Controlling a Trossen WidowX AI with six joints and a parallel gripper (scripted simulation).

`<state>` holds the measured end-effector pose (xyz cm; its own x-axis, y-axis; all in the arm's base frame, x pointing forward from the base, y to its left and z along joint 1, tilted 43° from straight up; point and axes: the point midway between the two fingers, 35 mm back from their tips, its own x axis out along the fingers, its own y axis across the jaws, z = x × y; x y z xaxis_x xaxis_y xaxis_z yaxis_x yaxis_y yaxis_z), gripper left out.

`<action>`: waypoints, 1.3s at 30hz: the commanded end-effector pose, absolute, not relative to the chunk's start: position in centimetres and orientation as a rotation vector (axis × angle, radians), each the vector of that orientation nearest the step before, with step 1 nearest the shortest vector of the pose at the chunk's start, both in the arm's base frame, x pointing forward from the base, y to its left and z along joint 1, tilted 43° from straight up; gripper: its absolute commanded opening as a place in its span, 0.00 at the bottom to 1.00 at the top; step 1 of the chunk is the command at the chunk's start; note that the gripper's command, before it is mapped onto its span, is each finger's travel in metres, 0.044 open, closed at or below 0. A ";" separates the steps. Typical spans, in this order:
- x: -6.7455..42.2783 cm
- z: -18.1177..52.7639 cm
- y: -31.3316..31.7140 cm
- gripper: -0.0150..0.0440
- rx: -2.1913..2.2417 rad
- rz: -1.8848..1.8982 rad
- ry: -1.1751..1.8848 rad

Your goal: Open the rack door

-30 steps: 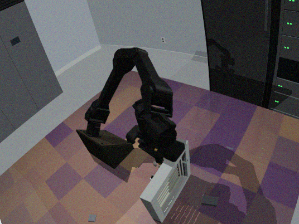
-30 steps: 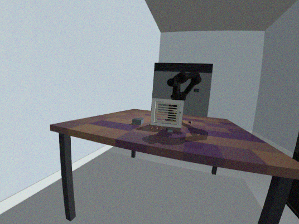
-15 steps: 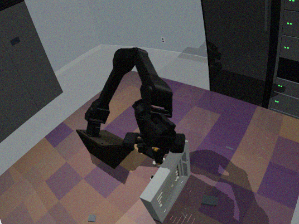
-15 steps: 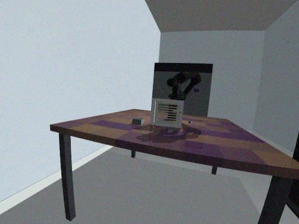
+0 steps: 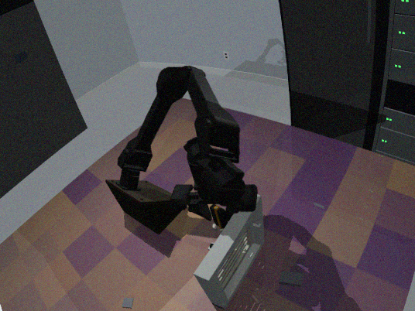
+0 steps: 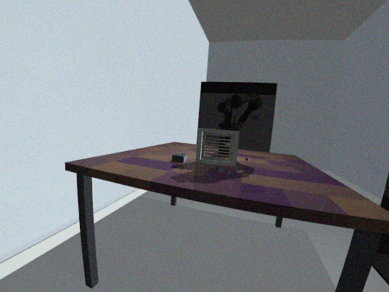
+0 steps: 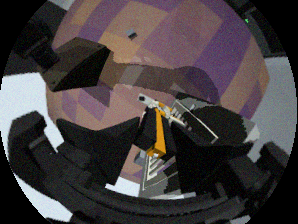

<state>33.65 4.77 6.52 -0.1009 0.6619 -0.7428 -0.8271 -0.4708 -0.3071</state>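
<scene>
Both fingers of the released gripper (image 5: 217,221) (image 7: 156,121) flank the orange upright handle (image 5: 217,217) (image 7: 159,131); retreating sideways could snag and turn it back.

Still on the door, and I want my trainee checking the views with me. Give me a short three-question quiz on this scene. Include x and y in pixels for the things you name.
1. Which bright colour marks the handle (image 5: 217,216) (image 7: 160,132)?
a) orange
b) blue
c) pink

2. True or false: the fingers of the gripper (image 5: 217,221) (image 7: 157,125) are pressed together, tip against tip.

3. Fill in: at the top view's right edge, the small lights (image 5: 402,32) (image 7: 246,21) on the equipment are ____.

Key: 1. a; 2. false, they stand apart with the handle between them; 3. green.
</scene>
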 end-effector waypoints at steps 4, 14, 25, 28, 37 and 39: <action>33.7 6.5 4.9 0.73 -1.013 1.755 0.281; 33.7 6.5 4.9 0.73 -0.650 1.574 0.679; 33.7 6.5 4.9 0.73 -0.243 1.305 1.054; 33.7 6.5 4.9 0.73 -0.131 1.220 1.145; 33.7 6.5 4.9 0.73 0.206 0.938 1.388; 33.7 6.5 4.9 0.73 0.280 0.870 1.436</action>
